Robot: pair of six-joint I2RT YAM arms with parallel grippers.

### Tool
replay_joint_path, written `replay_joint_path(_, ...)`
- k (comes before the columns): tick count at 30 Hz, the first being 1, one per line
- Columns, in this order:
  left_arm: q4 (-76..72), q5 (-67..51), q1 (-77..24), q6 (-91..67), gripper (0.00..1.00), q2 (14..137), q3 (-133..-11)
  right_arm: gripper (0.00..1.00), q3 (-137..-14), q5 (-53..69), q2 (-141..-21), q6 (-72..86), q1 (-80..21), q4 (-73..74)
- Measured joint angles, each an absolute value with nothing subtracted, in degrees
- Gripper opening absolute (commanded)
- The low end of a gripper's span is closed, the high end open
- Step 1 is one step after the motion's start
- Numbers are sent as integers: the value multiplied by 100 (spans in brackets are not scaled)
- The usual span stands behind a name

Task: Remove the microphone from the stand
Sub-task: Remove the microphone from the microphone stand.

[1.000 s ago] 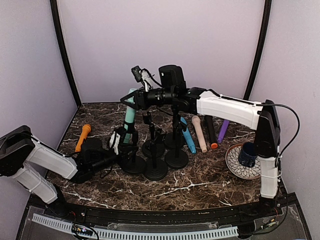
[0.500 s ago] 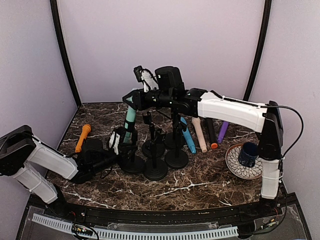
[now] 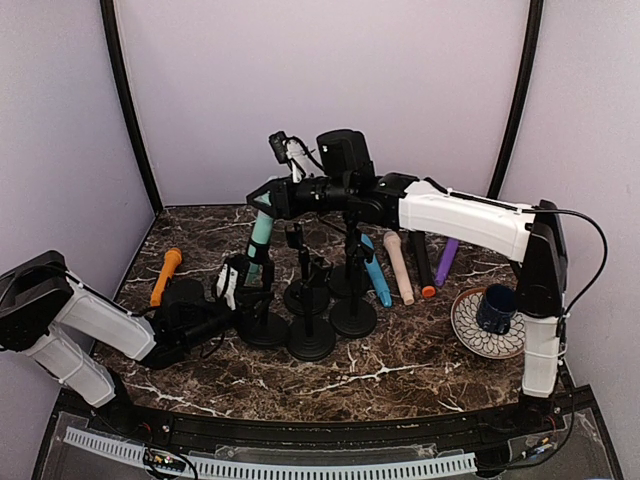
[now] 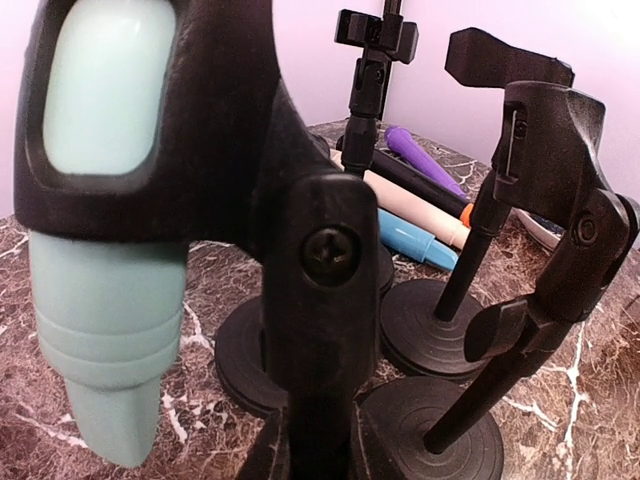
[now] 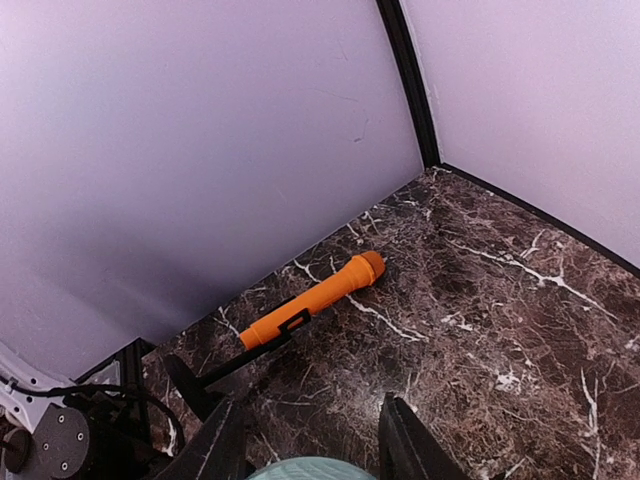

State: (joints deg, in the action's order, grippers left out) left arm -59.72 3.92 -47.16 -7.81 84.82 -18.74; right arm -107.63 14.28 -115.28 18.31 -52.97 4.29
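Right gripper (image 3: 268,197): jaws part-way apart, clamped on the top end of the teal microphone (image 3: 259,238), which sits tilted in the clip (image 4: 200,120) of its stand (image 3: 264,328). Left gripper (image 3: 240,285) is closed on that stand's stem. Only the right wrist and top external views show the orange microphone (image 5: 312,298) lying on the marble. Only the left wrist view shows the clip screw (image 4: 330,247).

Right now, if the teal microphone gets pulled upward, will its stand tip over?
Probably not: the stand has a broad round base, and the left tool seems to grip its pole. The teal microphone looks smooth and tapered, so it may slip.
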Motion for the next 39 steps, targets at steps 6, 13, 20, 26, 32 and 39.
replay_joint_path(6, -6154, 366, -4716, -760, 0, 8482, -1822, 15, -10737, 2473, -11528, 1750, -5052, 285)
replay_joint_path(13, -6208, 377, -4716, -725, 0, 8482, -1780, 14, -10593, 2810, -11528, 1623, -4984, -14)
replay_joint_path(20, -6121, 506, -4716, -755, 0, 8499, -1780, 14, -10593, 1653, -11461, 1872, -5162, 281)
replay_joint_path(26, -6121, 593, -4716, -794, 0, 8521, -1822, 15, -10595, 803, -11367, 2145, -5284, 475)
replay_joint_path(32, -6114, 631, -4722, -805, 0, 8538, -1826, 14, -10615, 613, -11367, 2268, -5288, 569)
replay_joint_path(39, -6230, 611, -4751, -819, 0, 8538, -1752, 14, -10615, 1240, -11367, 2001, -5245, 469)
